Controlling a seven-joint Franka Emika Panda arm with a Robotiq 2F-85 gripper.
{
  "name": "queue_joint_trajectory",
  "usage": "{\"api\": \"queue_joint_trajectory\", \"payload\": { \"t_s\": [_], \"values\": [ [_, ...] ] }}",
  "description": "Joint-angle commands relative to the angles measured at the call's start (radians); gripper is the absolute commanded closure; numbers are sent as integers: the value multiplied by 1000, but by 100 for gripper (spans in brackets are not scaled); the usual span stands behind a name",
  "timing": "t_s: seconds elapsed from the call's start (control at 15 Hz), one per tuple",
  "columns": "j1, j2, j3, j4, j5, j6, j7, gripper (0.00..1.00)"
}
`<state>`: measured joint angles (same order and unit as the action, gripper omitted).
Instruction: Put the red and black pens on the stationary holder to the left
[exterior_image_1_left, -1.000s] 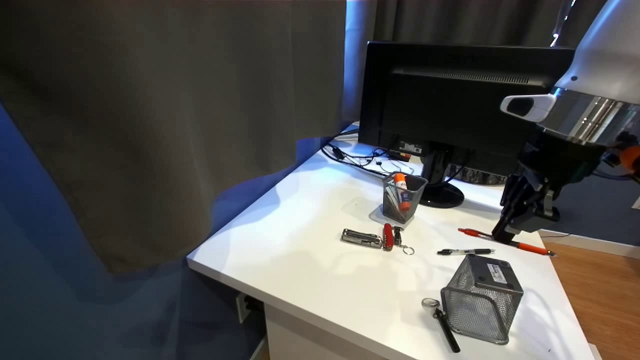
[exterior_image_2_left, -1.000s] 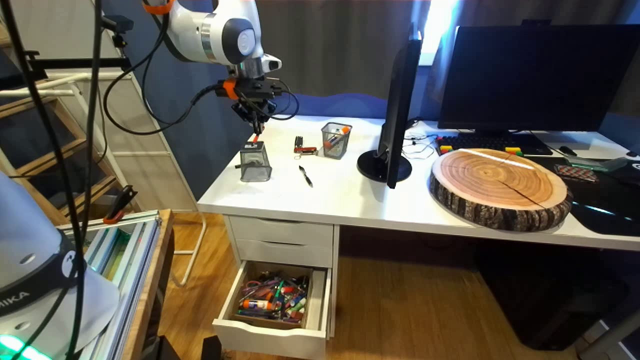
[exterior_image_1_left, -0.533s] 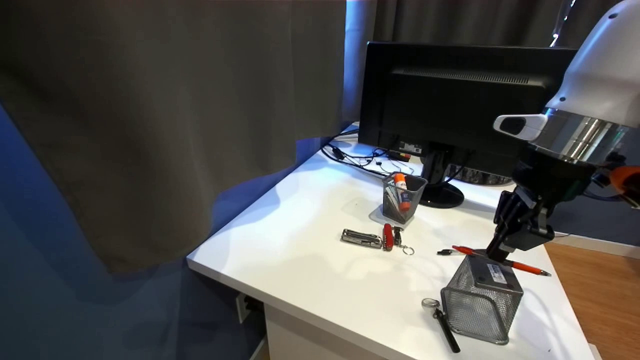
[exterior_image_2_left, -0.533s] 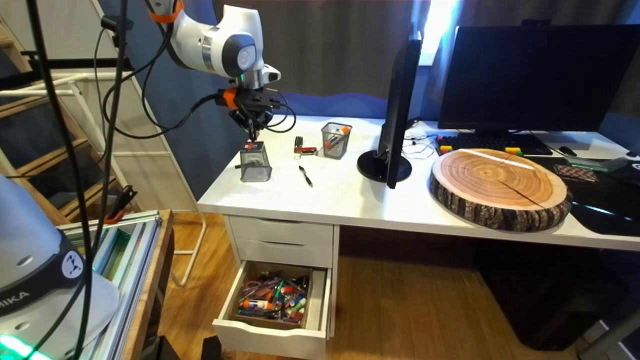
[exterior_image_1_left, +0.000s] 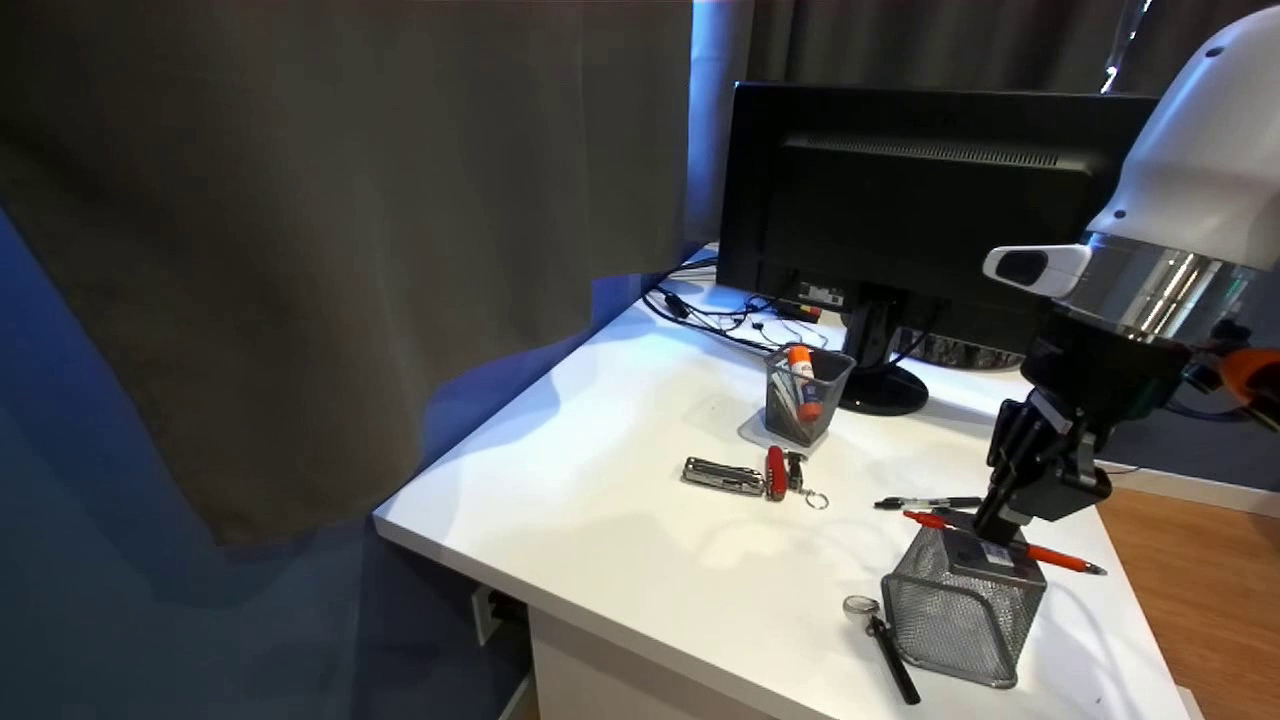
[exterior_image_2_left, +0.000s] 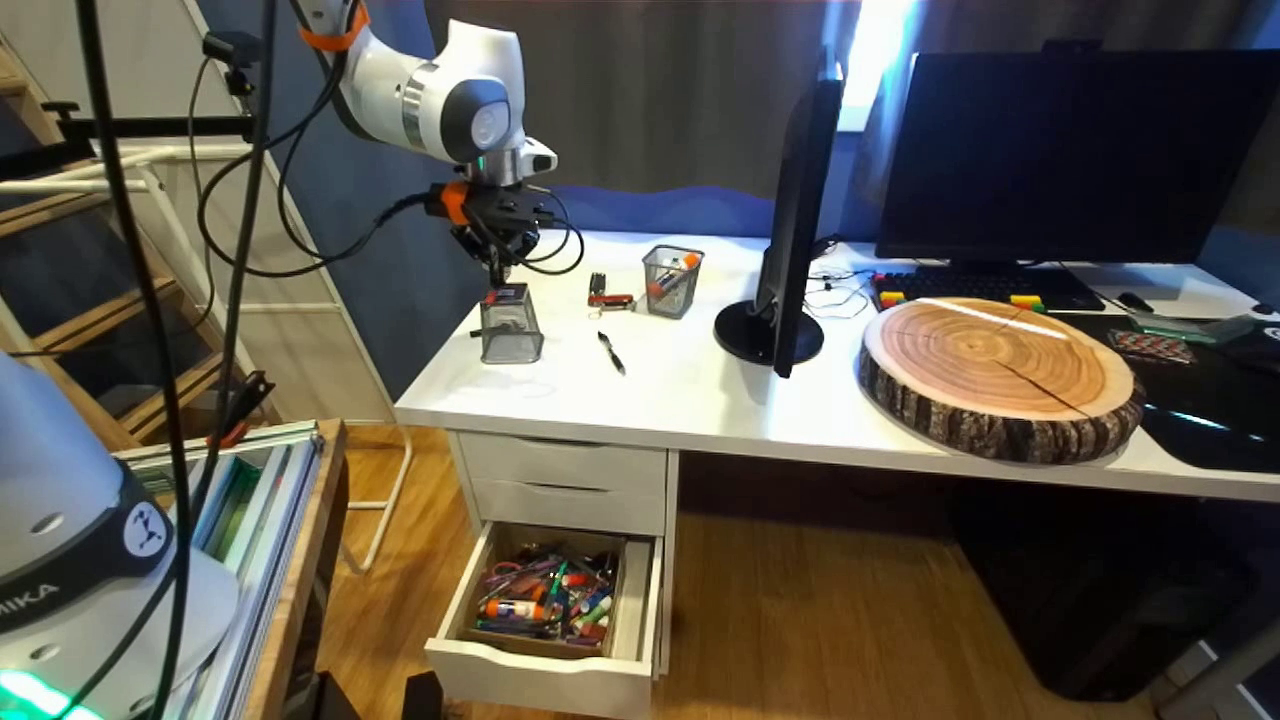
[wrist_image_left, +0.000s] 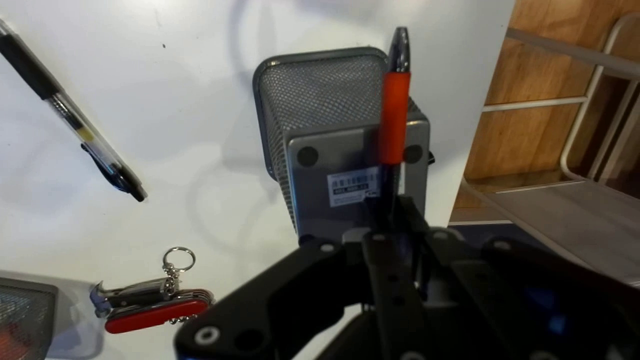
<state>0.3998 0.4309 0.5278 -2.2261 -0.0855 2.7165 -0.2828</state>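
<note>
My gripper is shut on the red pen, gripping it near its middle. The wrist view shows the red pen level over the holder's base, its tip pointing up the picture. Whether it touches the base I cannot tell. The gray mesh holder stands bottom up, its labelled base facing my gripper. It also shows in an exterior view. The black pen, with a clear barrel, lies on the desk beside the holder; it shows in the wrist view too.
A second mesh cup with an orange glue stick stands near the monitor. A multitool and a red pocket knife lie before it. A black-handled loupe lies against the holder. The desk edge is close by.
My gripper has carried the red pen from beyond the holder to above its base, and slightly lower over the last second. The holder and the black pen have not moved.
</note>
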Motion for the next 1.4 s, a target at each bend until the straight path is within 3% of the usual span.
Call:
{"api": "queue_joint_trajectory", "payload": {
  "t_s": [0.0, 1.0, 1.07, 1.13, 1.33],
  "values": [
    [-11, 6, 17, 5, 30, -2, -19, 98],
    [-10, 32, 12, 16, 29, 11, -18, 98],
    [-6, 27, 7, 13, 27, 14, -7, 65],
    [-6, 23, 6, 12, 24, 14, -8, 64],
    [1, -10, -8, 0, 11, 10, 9, 44]
  ]
}}
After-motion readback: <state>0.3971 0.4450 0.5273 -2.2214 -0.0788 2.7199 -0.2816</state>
